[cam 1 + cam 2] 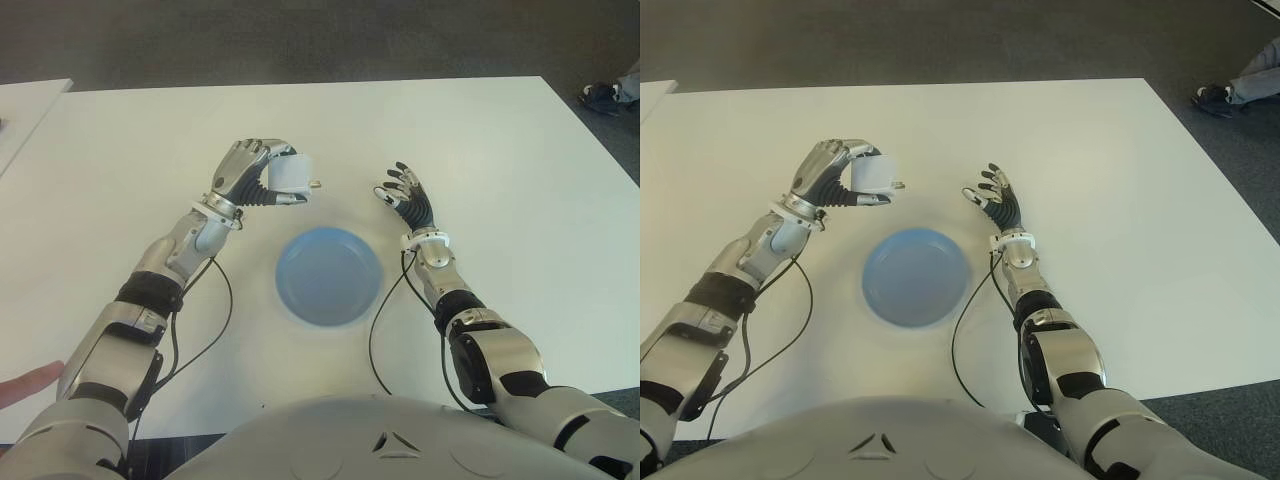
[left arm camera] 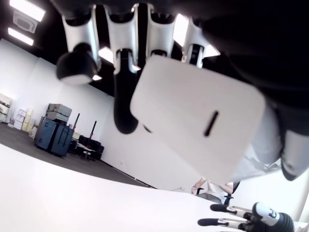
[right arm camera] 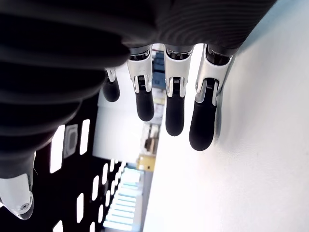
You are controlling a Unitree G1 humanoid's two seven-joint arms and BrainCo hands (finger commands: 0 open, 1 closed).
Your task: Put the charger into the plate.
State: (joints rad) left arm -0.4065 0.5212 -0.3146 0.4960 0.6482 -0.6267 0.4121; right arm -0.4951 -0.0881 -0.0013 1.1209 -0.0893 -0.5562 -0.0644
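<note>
Closest to the head camera is the robot's own torso [image 1: 390,440], with both arms reaching out over the white table [image 1: 500,160]. Between them sits the blue plate [image 1: 329,276], nothing in it. Left hand [image 1: 252,176] is up beyond the plate's far left side, and the white charger [image 1: 290,174] is clamped in its curled fingers [image 2: 124,92], prongs poking toward the right hand. So the charger is off the table, not over the plate. Right hand [image 1: 408,197] shows just past the plate's right edge, fingers [image 3: 174,104] straight and loose, holding nothing. Someone's fingertip [image 1: 25,384] pokes in at the near left edge.
</note>
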